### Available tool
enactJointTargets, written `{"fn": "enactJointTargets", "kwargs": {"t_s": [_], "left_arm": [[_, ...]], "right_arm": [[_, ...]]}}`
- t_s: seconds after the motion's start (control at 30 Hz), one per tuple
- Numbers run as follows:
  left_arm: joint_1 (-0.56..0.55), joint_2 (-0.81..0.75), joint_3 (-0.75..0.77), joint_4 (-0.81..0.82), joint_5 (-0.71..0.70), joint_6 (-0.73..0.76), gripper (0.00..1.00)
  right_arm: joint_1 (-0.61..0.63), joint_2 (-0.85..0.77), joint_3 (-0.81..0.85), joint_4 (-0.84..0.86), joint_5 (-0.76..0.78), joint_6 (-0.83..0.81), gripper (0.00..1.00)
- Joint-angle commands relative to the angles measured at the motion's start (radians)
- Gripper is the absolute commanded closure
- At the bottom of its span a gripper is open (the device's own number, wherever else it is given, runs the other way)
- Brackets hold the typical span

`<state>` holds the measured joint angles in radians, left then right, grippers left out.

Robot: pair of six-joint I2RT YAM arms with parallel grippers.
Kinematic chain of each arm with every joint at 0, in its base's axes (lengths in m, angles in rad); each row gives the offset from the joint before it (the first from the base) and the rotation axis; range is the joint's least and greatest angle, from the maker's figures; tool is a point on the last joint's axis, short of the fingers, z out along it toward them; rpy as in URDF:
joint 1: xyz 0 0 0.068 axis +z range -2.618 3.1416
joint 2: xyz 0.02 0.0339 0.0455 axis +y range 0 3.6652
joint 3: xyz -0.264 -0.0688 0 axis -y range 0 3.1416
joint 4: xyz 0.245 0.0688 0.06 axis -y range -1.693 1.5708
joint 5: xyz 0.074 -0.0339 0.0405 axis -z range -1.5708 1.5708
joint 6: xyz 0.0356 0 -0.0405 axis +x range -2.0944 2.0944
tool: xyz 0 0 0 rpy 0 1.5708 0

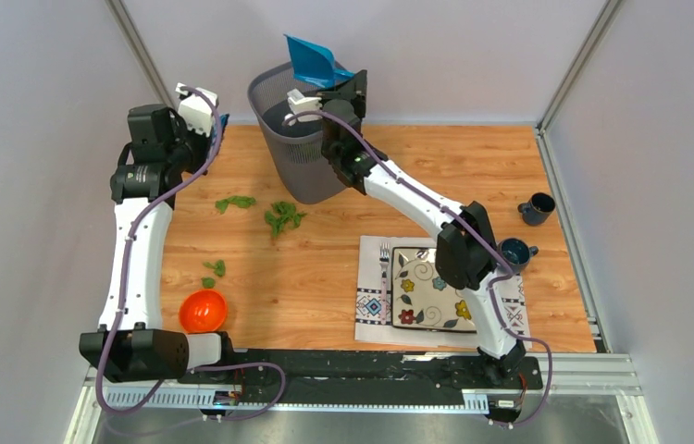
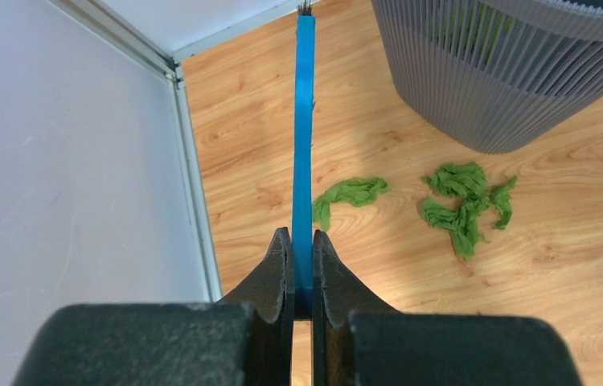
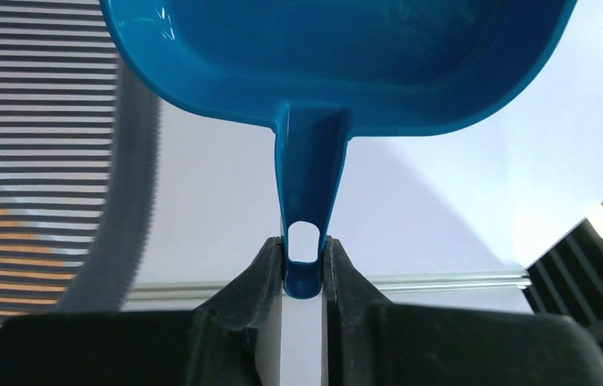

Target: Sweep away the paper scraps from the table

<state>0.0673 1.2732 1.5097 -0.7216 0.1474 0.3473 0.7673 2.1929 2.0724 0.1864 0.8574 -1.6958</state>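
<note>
While the right gripper (image 3: 304, 257) is clamping the handle of the blue dustpan (image 3: 338, 48) high over the grey bin (image 1: 292, 157), the paper scraps (image 1: 283, 218) are lying on the table (image 1: 325, 287) in loose groups. Two clusters are sitting just in front of the bin, and two smaller bits are resting nearer the orange bowl (image 1: 203, 311). The left gripper (image 2: 302, 249) is pinching the thin blue brush (image 2: 304, 121), its jaws closed to the handle's width.

The likely trouble is lying in the scraps' lightness. A quick stroke is liable to be flicking them toward the side wall or against the foot of the bin, where the pan cannot be reaching. The two bits by the bowl are standing well apart from the rest and are risking being missed. The pan, coming down, could be nudging the bin.

The leftmost scrap (image 2: 350, 193) is stretching crosswise, its long axis running along the table's width. The larger clump (image 2: 463, 201) is showing no clear axis. The brush is pointing straight out from the jaws toward the back corner.
</note>
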Motion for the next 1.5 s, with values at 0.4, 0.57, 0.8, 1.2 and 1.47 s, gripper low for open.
{"fn": "enactJointTargets", "kwargs": {"t_s": [0.4,0.57,0.8,1.2,1.47], "left_arm": [[0.029,-0.014,-0.074,-0.018,0.073,0.013,1.0],[0.038,-0.005,-0.138,-0.038,0.11,0.01,1.0],[0.049,0.086,-0.14,0.059,0.003,0.048,1.0],[0.054,0.342,-0.095,0.212,-0.186,0.186,1.0],[0.054,0.489,0.013,0.045,0.041,0.254,1.0]], "right_arm": [[0.139,-0.338,0.09,-0.397,0.02,0.474,1.0],[0.253,-0.539,-0.059,-0.777,-0.145,0.954,1.0],[0.343,-0.642,-0.257,-1.151,-0.654,1.459,1.0],[0.379,-0.492,-0.606,-1.174,-0.722,1.69,1.0],[0.377,-0.348,-0.609,-1.196,-0.833,1.673,1.0]]}}
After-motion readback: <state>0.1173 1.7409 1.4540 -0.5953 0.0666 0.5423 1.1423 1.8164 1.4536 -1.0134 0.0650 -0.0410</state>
